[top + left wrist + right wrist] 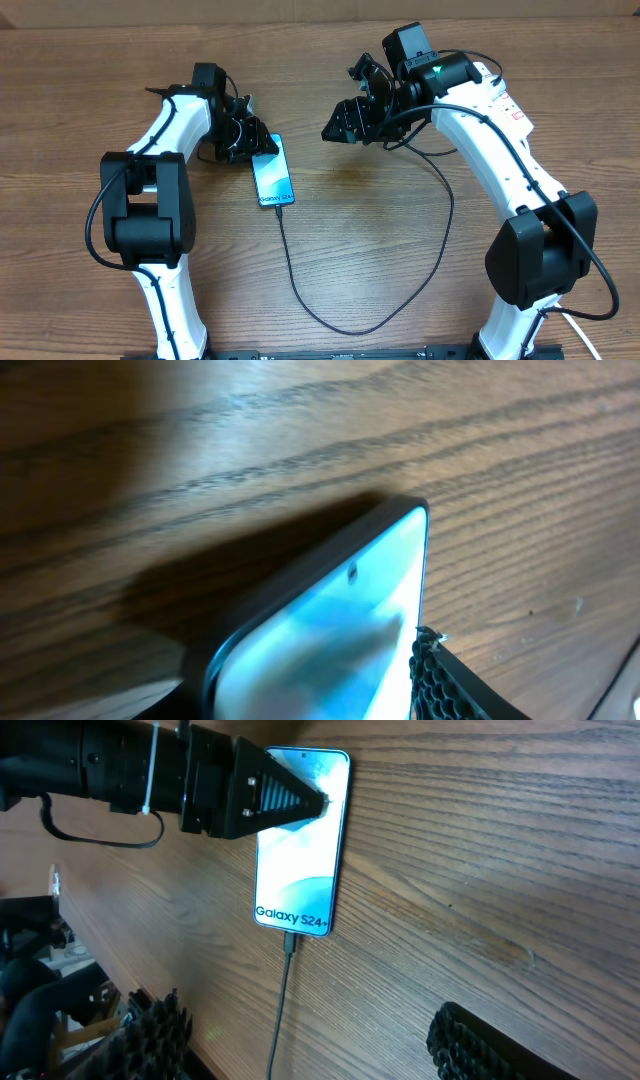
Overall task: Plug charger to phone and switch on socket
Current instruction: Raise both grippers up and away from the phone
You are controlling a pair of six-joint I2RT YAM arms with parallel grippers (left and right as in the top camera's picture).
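The phone (272, 172) lies flat on the wooden table, its blue-teal screen up and the "Galaxy" text at its near end. The charger's thin black cable (300, 290) is plugged into that near end, loops towards the front edge and runs back up under my right arm; its plug is hidden. My left gripper (245, 140) is at the phone's far end, its fingers against the phone's edges (340, 630). My right gripper (345, 125) is open and empty, above the table to the right of the phone. In the right wrist view it (305, 1020) looks down on the phone (300, 850) and cable (283, 990). The socket is partly hidden behind my right arm.
A thick white cord (590, 322) shows at the front right corner by my right arm's base. The table's front rail (330, 353) runs along the near edge.
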